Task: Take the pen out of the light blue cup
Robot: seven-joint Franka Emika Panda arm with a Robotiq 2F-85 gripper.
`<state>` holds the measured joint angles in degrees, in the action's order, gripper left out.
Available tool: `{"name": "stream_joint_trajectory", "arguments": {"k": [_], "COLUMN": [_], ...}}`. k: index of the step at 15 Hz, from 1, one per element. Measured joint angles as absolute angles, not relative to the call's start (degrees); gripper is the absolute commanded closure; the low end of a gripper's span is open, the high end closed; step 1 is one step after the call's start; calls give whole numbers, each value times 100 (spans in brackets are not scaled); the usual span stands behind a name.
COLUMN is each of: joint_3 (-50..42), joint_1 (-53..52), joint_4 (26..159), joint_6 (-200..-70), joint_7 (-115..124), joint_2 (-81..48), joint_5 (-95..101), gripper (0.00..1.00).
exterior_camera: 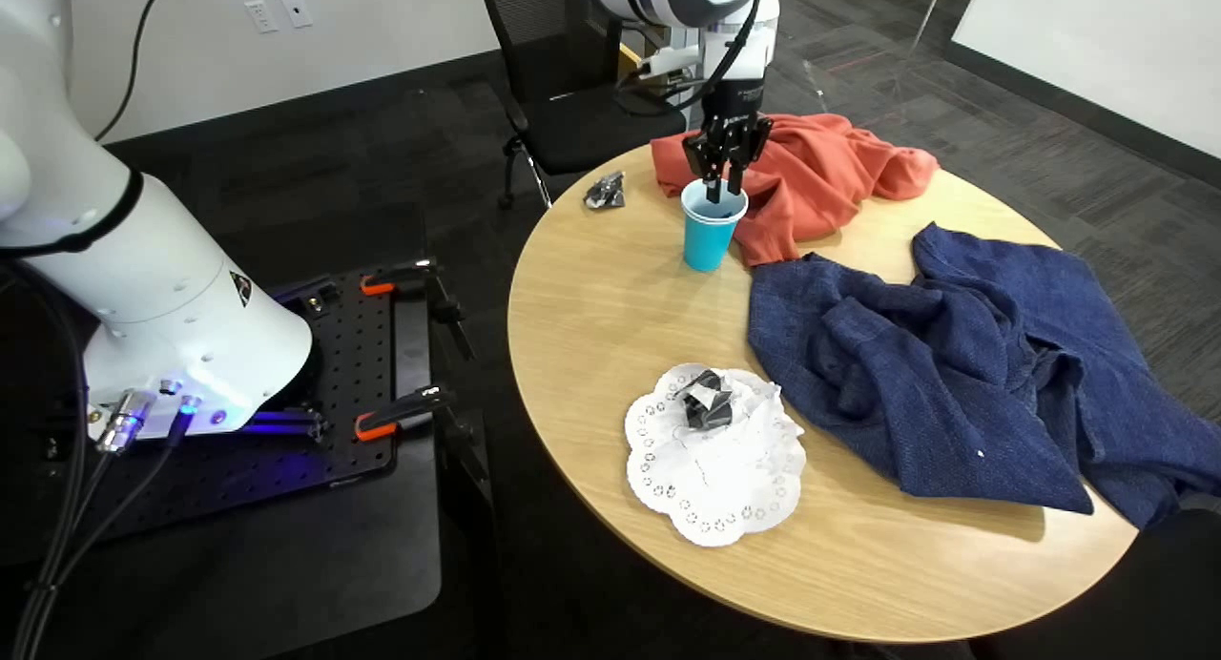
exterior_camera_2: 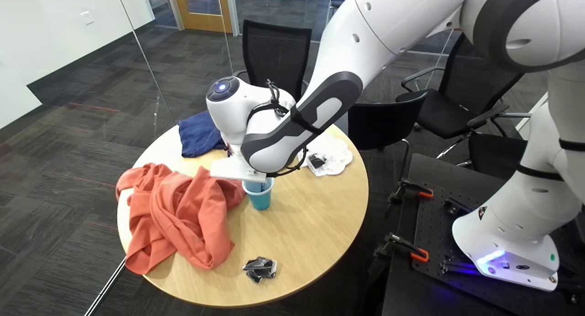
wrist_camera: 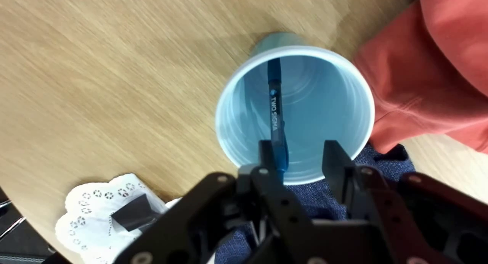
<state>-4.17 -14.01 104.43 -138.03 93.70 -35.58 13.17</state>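
"How does the pen look from your seat?"

"In my wrist view it is slim, straight and dark, blue toward both ends, with TWO SIGMA lettered in white along the barrel and a clip near the 6 o'clock end."

"And where is it?"

"Inside the light blue cup, which stands upright on the worktop. It leans in there, one end deep down at about 11 o'clock, the other near the rim just past 6."

"Have you got hold of it?"

"No. My end effector points in from 6 o'clock with its two fingers spread. The pen's upper end shows between them, close by the finger on the 9 o'clock side; whether those two touch, I can't tell."

"How is the arm posed?"

"In an exterior view it slopes down from 1 o'clock, bends above the cup and covers part of its mouth. In an exterior view I see the end effector pointing down, fingertips at the cup's mouth, with the orange-red cloth just beside the cup toward 3 o'clock."
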Motion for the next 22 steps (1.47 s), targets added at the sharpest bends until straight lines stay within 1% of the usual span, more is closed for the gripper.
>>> {"name": "stream_joint_trajectory", "arguments": {"k": [1,3,11,22], "joint_3": [-419,-421,-427,-458], "joint_1": [-1403,-1406,-1408,-1411], "joint_4": [10419,10386,10292,10243], "joint_6": [-13803,-13803,-13803,-13803], "joint_7": [9370,9370,9364,9363], "joint_2": [-3585,-3627,-3792,-4015], "joint_5": [1317,1317,1317,1317], "gripper": [66,67,65,67]}}
